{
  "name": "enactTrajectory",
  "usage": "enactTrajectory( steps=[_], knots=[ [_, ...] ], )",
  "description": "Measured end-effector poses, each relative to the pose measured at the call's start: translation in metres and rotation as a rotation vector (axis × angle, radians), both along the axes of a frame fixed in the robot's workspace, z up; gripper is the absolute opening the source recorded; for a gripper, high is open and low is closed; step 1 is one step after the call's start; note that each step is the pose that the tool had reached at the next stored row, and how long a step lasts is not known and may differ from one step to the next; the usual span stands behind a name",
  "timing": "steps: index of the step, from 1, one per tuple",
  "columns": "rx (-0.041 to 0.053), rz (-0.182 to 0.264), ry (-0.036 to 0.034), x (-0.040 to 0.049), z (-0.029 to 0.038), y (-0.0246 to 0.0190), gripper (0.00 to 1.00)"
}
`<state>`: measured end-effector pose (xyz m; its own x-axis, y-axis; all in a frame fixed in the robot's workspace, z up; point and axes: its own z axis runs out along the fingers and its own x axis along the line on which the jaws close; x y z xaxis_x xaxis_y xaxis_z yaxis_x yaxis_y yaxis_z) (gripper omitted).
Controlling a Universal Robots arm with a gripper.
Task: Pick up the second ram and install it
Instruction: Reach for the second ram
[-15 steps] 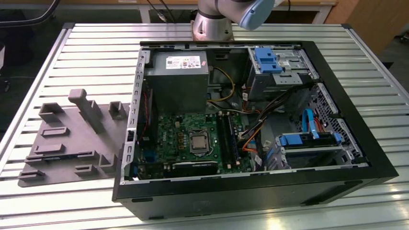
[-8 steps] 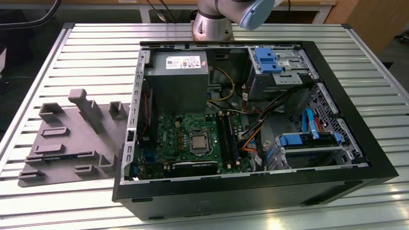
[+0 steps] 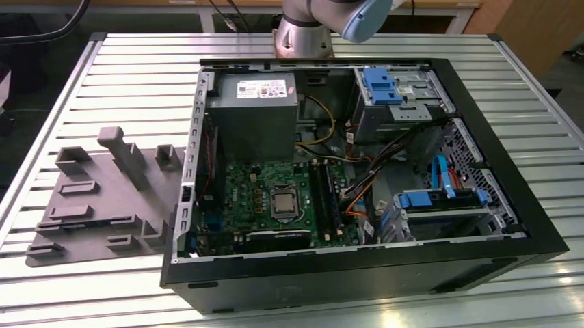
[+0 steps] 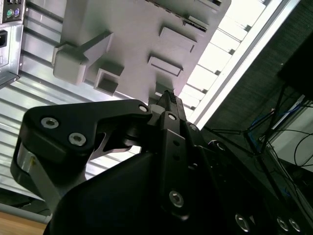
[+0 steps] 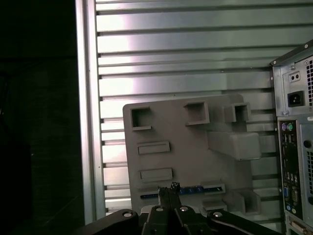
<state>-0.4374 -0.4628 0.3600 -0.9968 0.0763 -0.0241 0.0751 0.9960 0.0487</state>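
Lying leftmost on the slatted table (image 3: 119,75): one grey tray (image 3: 100,205) with raised blocks and shallow pockets.
Second ram (image 5: 200,189): one dark, bluish strip standing on its long edge in the slotted holders of the tray, with nothing gripping it.
Gripper (image 5: 168,188): one, seen in both wrist views (image 4: 168,95); its fingertips are pressed together and it hangs clear of the tray.
Arm (image 3: 306,31): one, standing at the back of the table.
Computer case (image 3: 538,225): one, black, open side up, just beside the tray on the exterior view's right.
Power supply (image 3: 251,116): one grey box with one white printed sticker (image 3: 260,89); the writing is too small to read.
Processor (image 3: 284,203): one, on the green motherboard (image 3: 242,191).
Memory slots (image 3: 324,195): long and black, just beside the processor; their count cannot be told.
Blue drive brackets (image 3: 381,85): two, one at the back and one nearer the front.
Rear panel: two round ports (image 5: 286,127), one purple and one green, and one power socket (image 5: 294,99).
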Motion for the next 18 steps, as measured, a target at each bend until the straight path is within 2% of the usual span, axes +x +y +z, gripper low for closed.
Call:
enactTrajectory(
  steps=[18],
  knots=[
    [0.0,0.0,0.0,0.0001,-0.0063,-0.0016,0.11]
  ],
)
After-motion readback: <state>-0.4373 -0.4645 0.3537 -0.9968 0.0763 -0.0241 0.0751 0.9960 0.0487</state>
